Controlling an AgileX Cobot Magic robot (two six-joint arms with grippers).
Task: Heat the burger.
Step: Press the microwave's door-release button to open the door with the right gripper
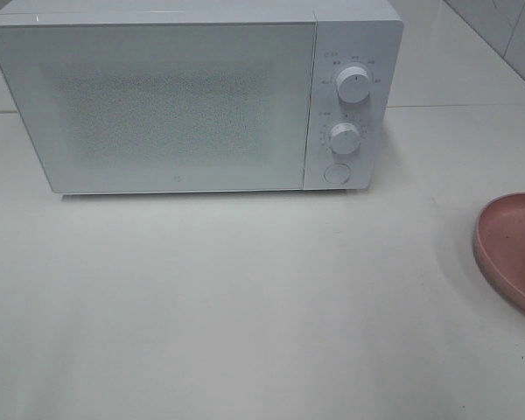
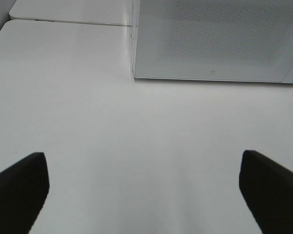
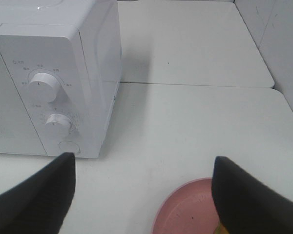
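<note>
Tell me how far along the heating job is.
Done: nothing confirmable; the microwave door is shut, the burger not clearly visible. In hand: nothing; left tool and right tool are open, empty. Left: likely everything; the pink plate is half out of frame.

soft, even overhead light here, a bit washed out and hazy on my high view. the white microwave (image 1: pixel 184 105) nearly melts into the pale counter (image 1: pixel 245 306), only a thin shadow under its front. at 3 o'clock the pink plate (image 1: pixel 516 245) throws a faint shadow towards 9. in my wrist views the fingers (image 2: pixel 17 195) read black, soft-edged.
</note>
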